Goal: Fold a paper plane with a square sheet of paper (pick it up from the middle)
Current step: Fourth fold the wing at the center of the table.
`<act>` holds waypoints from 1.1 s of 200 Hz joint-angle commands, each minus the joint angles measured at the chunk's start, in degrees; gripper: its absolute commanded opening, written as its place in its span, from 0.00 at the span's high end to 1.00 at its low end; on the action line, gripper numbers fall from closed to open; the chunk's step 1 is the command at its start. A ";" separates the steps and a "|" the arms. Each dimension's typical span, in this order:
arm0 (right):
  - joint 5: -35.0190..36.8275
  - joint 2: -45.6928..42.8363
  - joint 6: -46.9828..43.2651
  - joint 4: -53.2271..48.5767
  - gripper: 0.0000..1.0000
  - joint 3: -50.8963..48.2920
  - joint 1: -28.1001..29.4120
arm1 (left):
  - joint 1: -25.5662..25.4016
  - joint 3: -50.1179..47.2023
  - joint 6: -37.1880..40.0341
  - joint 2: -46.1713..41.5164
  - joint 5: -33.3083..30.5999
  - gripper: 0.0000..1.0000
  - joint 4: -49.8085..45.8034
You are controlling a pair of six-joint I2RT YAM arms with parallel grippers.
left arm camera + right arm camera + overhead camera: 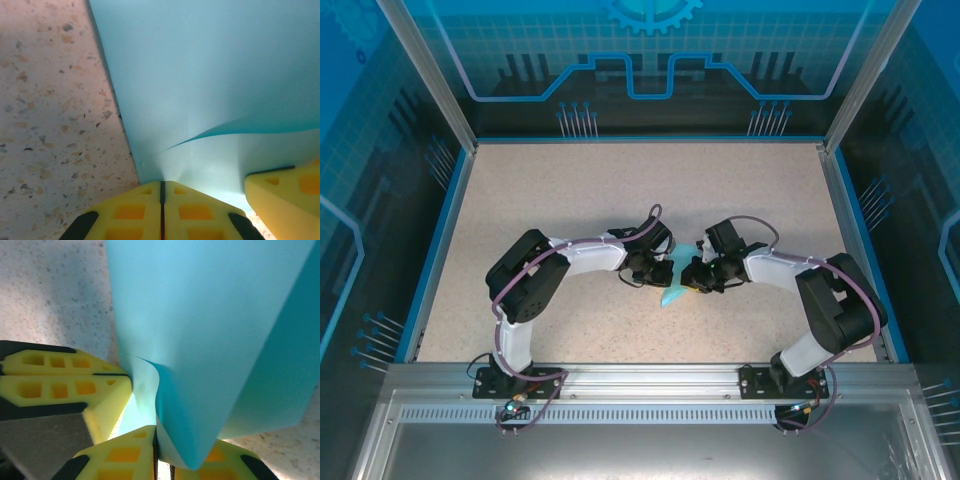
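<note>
The square sheet of paper (671, 297) is light blue, folded over on itself, and held up just above the table's middle between both arms. In the left wrist view the sheet (210, 75) spreads away from my left gripper (161, 186), whose yellow fingers are shut on its near corner. One finger (282, 200) of the right gripper shows at the lower right. In the right wrist view the paper (210, 330) curls down into my right gripper (158, 436), whose jaws stand nearly together with layers between them. The left gripper (127, 375) pinches the same sheet from the left. The two grippers (658, 272) (690, 277) almost touch.
A speckled beige table (620, 190) is bounded by a blue rim (432, 250) and transparent side walls. The metal rail with both arm bases (640, 385) runs along the near edge.
</note>
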 commanded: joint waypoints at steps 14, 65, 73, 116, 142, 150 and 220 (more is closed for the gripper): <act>3.42 1.43 -1.27 -3.38 0.86 0.75 1.31 | 0.42 -0.49 1.55 3.26 -1.00 0.92 -2.35; 1.52 0.74 0.41 -1.31 0.85 2.59 2.40 | 0.51 -0.51 1.49 3.35 -0.94 0.92 -2.17; 1.15 0.82 0.58 -1.14 0.85 2.85 2.45 | 0.49 -0.59 1.47 3.35 -0.94 0.92 -2.12; 0.65 1.27 0.88 -0.97 0.85 3.73 2.56 | 0.60 -1.03 1.35 3.13 -0.61 0.92 -1.95; 2.21 2.02 -0.75 -3.02 0.87 3.93 2.58 | 0.85 -0.82 0.59 1.77 0.74 0.92 -1.51; 2.56 2.04 -1.11 -3.52 0.87 3.82 2.58 | 0.97 -0.71 0.36 1.17 1.01 0.92 -1.50; 3.75 3.16 -1.95 -3.50 0.90 2.25 2.58 | 1.26 3.04 -0.88 -3.85 3.28 0.88 -3.16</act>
